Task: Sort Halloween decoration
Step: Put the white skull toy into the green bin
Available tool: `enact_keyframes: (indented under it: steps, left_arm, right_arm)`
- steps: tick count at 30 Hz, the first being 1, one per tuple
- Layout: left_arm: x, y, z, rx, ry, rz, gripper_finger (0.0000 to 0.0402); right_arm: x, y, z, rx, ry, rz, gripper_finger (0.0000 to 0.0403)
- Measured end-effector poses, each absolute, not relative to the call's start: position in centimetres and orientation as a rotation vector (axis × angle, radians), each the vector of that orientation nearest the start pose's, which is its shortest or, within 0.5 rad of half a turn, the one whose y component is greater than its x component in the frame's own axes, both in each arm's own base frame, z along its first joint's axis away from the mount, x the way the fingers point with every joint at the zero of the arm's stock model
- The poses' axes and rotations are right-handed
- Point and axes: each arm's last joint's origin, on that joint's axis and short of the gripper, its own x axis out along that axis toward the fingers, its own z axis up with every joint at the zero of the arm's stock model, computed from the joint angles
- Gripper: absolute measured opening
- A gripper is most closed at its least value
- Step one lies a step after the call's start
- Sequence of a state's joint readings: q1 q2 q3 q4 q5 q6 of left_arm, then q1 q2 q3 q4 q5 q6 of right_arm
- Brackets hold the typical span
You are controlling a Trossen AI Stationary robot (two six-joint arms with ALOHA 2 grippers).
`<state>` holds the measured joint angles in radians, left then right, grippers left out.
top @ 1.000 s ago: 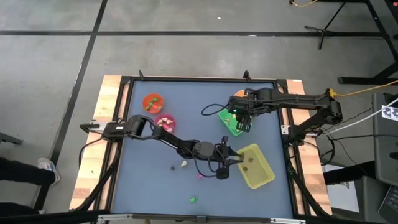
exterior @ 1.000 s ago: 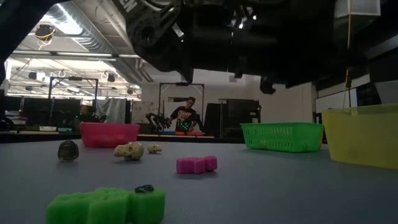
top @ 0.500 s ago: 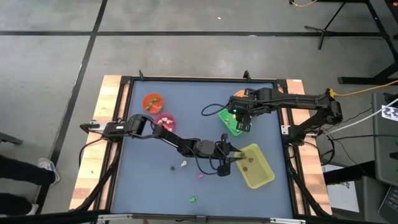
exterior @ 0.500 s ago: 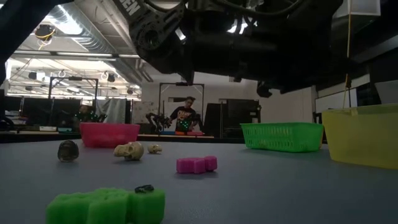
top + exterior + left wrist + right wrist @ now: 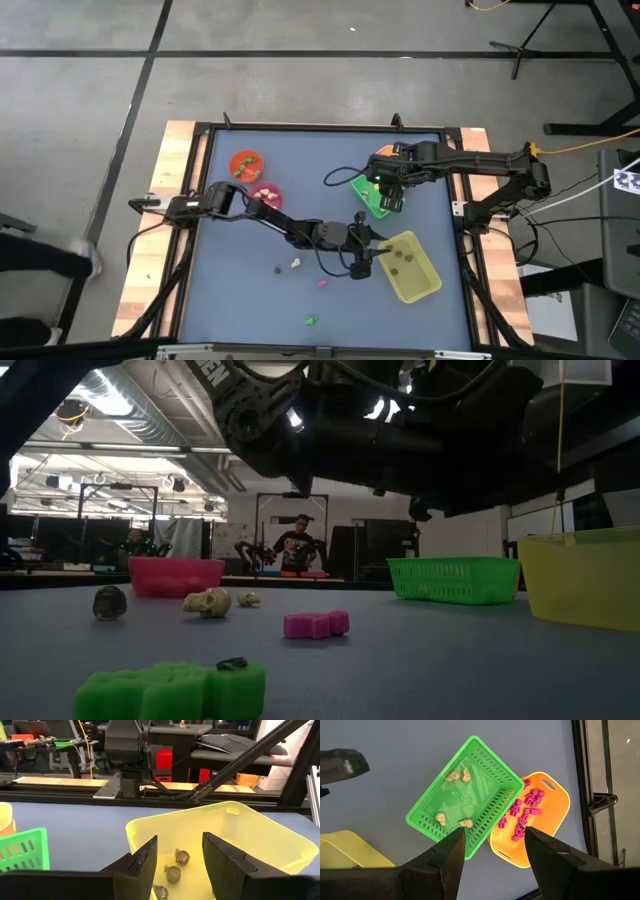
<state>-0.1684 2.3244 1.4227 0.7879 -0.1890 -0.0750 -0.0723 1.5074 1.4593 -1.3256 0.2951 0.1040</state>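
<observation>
My left gripper (image 5: 374,250) reaches almost level over the far-left rim of the yellow tray (image 5: 425,285), and in the left wrist view it (image 5: 180,860) stands open with nothing between its fingers. Several dark trinkets (image 5: 173,873) lie in the yellow tray (image 5: 240,812). My right gripper (image 5: 495,847) hangs open above the green tray (image 5: 425,810), which holds cream skulls (image 5: 452,776). The orange tray (image 5: 555,795) holds pink trinkets (image 5: 522,815). On the table lie a dark trinket (image 5: 278,267), two cream skulls (image 5: 296,263), a pink trinket (image 5: 322,283) and a green one (image 5: 312,320).
An orange cup (image 5: 245,165) and a pink cup (image 5: 265,197) stand at the far left, each with small pieces inside. The low view shows the pink cup (image 5: 175,575), the green tray (image 5: 455,578) and the yellow tray (image 5: 580,590). Bare table lies toward the near edge.
My left gripper has shifted slightly toward the table's far edge, staying at the yellow tray's rim. The right arm has kept still.
</observation>
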Motion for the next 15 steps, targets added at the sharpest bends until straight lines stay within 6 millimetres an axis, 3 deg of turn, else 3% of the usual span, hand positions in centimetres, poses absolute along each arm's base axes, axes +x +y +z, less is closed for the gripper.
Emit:
enact_keyframes:
  steps: [8,15]
  left_arm:
    - [47.8,-6.7,16.3,-0.032,0.321,-0.027,0.0141]
    - [43.9,-5.9,19.9,0.047,0.686,-0.089,0.0141]
  right_arm:
    - [26.8,-2.8,32.2,-0.062,1.352,-0.382,0.0205]
    - [26.8,-2.8,32.1,-0.060,1.350,-0.383,0.0205]
